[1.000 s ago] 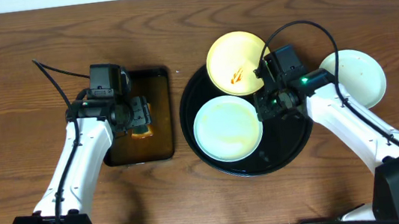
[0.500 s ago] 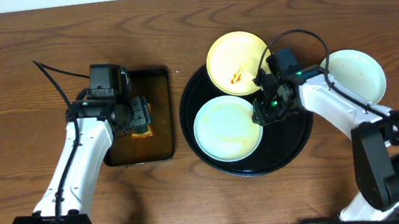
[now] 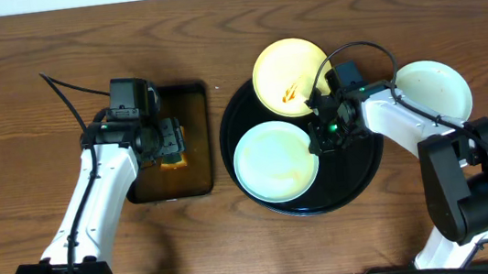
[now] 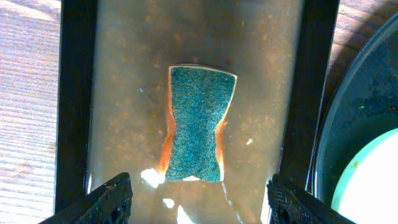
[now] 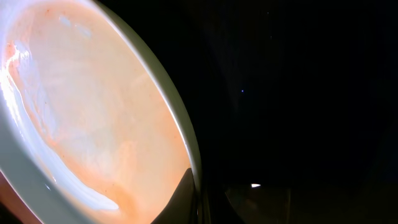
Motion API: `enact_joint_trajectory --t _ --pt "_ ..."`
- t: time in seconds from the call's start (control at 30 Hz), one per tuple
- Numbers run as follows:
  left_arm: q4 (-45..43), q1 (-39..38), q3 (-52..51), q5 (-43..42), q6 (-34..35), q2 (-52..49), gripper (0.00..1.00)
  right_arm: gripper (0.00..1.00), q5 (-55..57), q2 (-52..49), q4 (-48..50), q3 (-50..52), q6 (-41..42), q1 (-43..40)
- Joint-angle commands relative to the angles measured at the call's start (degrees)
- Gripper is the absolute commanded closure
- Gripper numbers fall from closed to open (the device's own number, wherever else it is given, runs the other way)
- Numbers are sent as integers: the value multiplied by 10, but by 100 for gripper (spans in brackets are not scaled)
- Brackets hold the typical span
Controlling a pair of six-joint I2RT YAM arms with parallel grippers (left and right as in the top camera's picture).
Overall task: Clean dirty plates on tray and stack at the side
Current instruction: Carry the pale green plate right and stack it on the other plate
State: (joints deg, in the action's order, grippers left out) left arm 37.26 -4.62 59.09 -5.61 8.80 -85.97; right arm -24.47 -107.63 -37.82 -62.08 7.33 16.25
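Overhead view: right end effector is now pinching shut on the pale blue-white round plate on the glossy black round tray, ready for cleaning. Left end effector is hanging wide open, empty.

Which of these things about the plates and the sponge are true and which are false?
1. The yellow plate has orange-red smears on it. True.
2. The sponge lies on the round tray. False: the sponge lies in the rectangular tray, in brownish liquid.
3. One plate sits on the table outside the round tray. True: the white plate lies to the right of the round tray.
4. The left gripper is squeezing the sponge. False: the left gripper is open, with its fingers spread wide on either side of the sponge and not touching it.
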Motion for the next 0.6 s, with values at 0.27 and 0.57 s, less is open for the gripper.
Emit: enact_joint_trajectory --t 0.27,0.57 --pt "2 -3 0 1 1 -2 29 99 11 92 7 -4 -26 -28" --pt "2 -3 0 1 1 -2 29 99 199 160 7 -4 -32 -27"
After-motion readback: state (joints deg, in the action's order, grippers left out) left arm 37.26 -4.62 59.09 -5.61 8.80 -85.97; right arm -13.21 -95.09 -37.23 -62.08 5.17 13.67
